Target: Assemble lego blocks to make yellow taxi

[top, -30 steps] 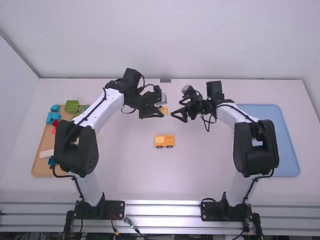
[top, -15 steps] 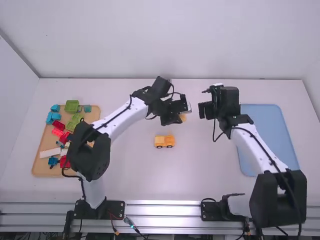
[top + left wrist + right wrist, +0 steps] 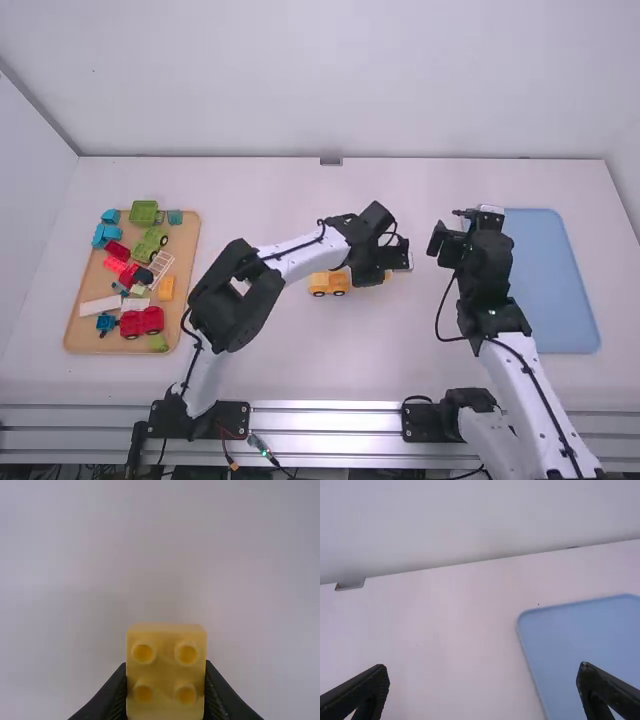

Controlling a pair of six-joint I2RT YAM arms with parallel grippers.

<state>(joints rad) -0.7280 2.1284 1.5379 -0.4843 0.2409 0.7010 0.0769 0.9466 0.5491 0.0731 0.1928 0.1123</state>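
"What's farthest to the left, from where you stand?"

"A wooden tray (image 3: 188, 235), well apart from the left gripper (image 3: 378, 276) and to its left. It holds a green block (image 3: 144, 212), some light-blue blocks (image 3: 105, 235), a white brick (image 3: 100, 305), a white fence (image 3: 162, 268) and a red car (image 3: 142, 322)."

"And nearer that gripper?"

"The yellow car (image 3: 328, 283) sits on the white table (image 3: 270, 350), just beside the left gripper, on its left. It's got dark wheels along the side toward the arms' bases."

"So what's the left gripper doing?"

"It's clamped on a yellow block (image 3: 166, 670), a finger against each side. The wrist camera looks right at four round studs. Whether the block touches the car, I can't tell from here."

"What about the other one?"

"The right gripper (image 3: 446, 243) is to the right of the left one, with a gap between the two. It's released, its fingers spread wide."

"And past it?"

"The blue tray (image 3: 560, 280), to the right of the right gripper. Part of that arm's wrist covers the tray's near-left edge."
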